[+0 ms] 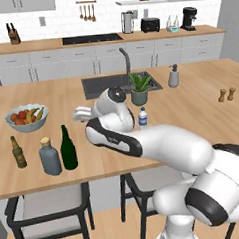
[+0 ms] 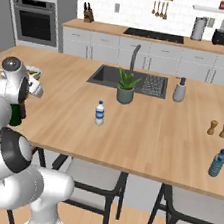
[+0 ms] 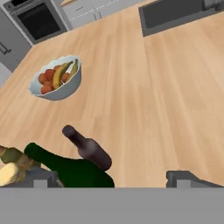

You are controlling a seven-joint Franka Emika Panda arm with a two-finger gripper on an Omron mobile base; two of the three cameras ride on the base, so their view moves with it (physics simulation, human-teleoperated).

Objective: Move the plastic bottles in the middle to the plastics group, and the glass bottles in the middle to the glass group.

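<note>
End effector (image 3: 111, 178) open, holding nothing, above the bottles at the worktop's (image 1: 191, 112) left end.
I see the green wine bottle (image 1: 68, 149) upright just beside the grey-blue bottle (image 1: 49, 157), near the brown beer bottle (image 1: 18, 153). Small water bottle (image 1: 142, 117) stands mid-worktop by the potted plant (image 1: 139, 88).

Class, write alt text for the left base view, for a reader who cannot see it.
A white robot arm reaches left over a wooden kitchen island, where a green wine bottle, a grey-blue bottle and a brown beer bottle stand together near a fruit bowl. A small water bottle stands mid-counter by a potted plant.
</note>
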